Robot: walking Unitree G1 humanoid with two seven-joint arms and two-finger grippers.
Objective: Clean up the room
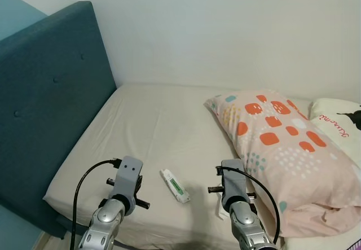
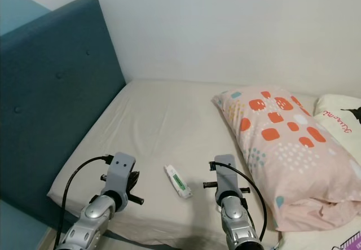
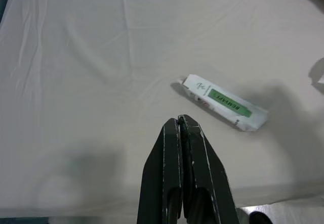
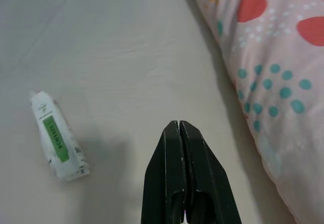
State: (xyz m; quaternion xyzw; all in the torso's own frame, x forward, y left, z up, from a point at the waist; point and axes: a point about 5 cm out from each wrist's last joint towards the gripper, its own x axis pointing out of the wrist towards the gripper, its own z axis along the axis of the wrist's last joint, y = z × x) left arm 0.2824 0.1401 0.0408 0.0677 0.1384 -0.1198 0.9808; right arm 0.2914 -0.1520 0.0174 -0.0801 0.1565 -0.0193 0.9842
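both end effectors — left end effector, right end effector — hovered pinched closed and empty beside the tube on the bed — one needed opening wide, straddling the tube's narrow width.

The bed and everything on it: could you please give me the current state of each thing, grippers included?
White tube: lying flat on the sheet, untouched, between the two grippers.
Patterned pillow: lying on the bed, beside the tube.
White pillow: at the far right, partly behind the patterned one.
Left gripper: shut, empty, above the sheet.
Right gripper: shut, empty, above the sheet.
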